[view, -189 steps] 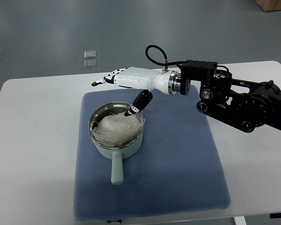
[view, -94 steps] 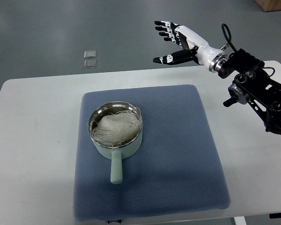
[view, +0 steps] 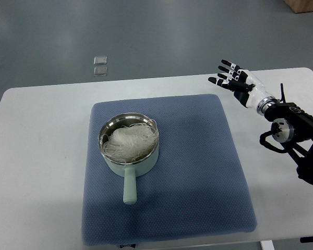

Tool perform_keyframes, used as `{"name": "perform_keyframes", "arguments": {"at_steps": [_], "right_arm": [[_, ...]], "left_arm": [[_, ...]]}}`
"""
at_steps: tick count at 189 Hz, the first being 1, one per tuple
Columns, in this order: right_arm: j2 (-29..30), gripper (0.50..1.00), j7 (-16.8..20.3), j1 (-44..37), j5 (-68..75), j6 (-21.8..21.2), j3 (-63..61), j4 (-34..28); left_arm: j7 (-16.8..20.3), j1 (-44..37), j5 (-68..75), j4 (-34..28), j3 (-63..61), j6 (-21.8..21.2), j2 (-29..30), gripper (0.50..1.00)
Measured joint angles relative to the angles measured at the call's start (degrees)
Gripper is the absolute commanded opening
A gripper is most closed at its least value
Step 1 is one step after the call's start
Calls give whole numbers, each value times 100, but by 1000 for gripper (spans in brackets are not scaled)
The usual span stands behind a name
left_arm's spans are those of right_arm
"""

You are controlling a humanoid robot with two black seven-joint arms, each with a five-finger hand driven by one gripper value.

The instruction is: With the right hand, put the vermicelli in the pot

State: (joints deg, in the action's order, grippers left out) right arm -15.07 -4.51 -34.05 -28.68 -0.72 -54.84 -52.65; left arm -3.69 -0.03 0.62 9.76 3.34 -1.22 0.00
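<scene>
Top view shows the vermicelli point(view: 129, 142) lying as a pale tangled nest inside the pot point(view: 128, 165), well off to the left of the right hand point(view: 238, 83) and nearer the robot than it. The pot, mint green with a steel rim and its handle pointing toward the robot, sits on the blue mat point(view: 198, 177) that covers the middle of the white table point(view: 36, 156). A second ago the hand was low over the pot's rim with a finger at the noodles; half a second ago it had lifted high and away to the right, and now it has drawn back further, hovering past the mat's far right corner. That retreat, with the noodles settled in the pot, suggests the placing is done and the arm is returning to rest. The hand's fingers are spread wide, empty, touching nothing. No left arm shows.
</scene>
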Motion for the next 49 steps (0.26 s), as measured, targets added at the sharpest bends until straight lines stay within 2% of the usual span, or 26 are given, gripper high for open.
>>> {"name": "perform_keyframes", "arguments": {"at_steps": [49], "right_arm": [[28,919,-58,67,55,-20,-53,35]], "left_arm": [[0,1,0,0,0,0,0,1000]]}}
